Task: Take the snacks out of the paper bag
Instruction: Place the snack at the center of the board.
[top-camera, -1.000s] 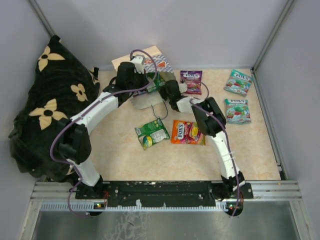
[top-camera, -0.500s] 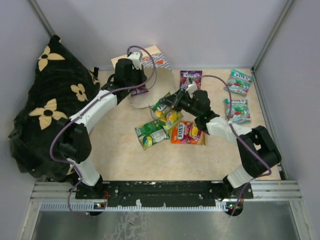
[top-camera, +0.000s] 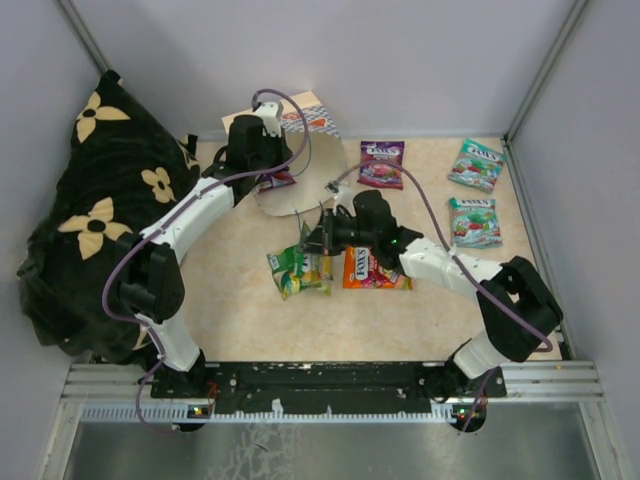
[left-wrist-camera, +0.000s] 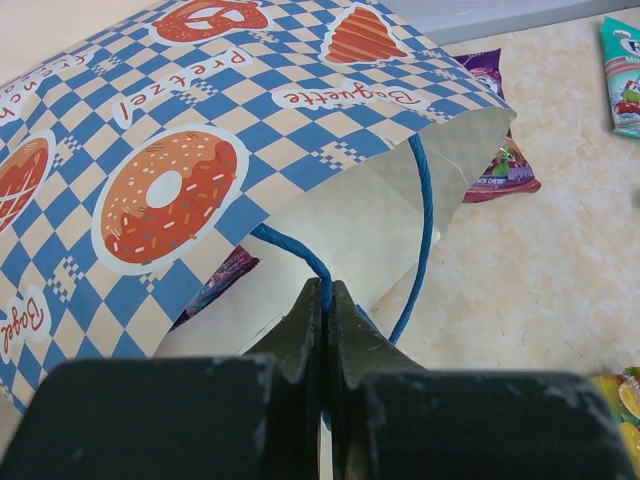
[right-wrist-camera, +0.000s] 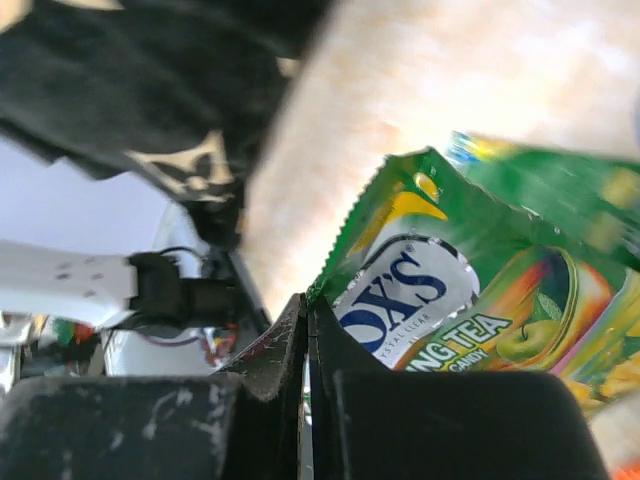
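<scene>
The paper bag (left-wrist-camera: 200, 150), blue-white checkered with doughnut and pretzel pictures, lies at the back of the table (top-camera: 305, 125) with its mouth facing the arms. My left gripper (left-wrist-camera: 325, 295) (top-camera: 268, 172) is shut on its blue cord handle (left-wrist-camera: 425, 230). A purple snack (left-wrist-camera: 215, 285) shows inside the mouth. My right gripper (right-wrist-camera: 308, 305) (top-camera: 320, 245) is shut on the crimped edge of a green pouch (right-wrist-camera: 470, 290) and holds it just above another green pouch (top-camera: 292, 274) lying mid-table. An orange pouch (top-camera: 372, 268) lies beside them.
A purple pouch (top-camera: 381, 163) and two teal pouches (top-camera: 476, 163) (top-camera: 474, 220) lie at the back right. A black cloth with cream flowers (top-camera: 100, 220) fills the left side. Grey walls and metal posts close in the table.
My right gripper has come out of the bag's mouth with the green pouch and swung toward the near left, over the lying green pouch. The left gripper has kept hold of the handle.
</scene>
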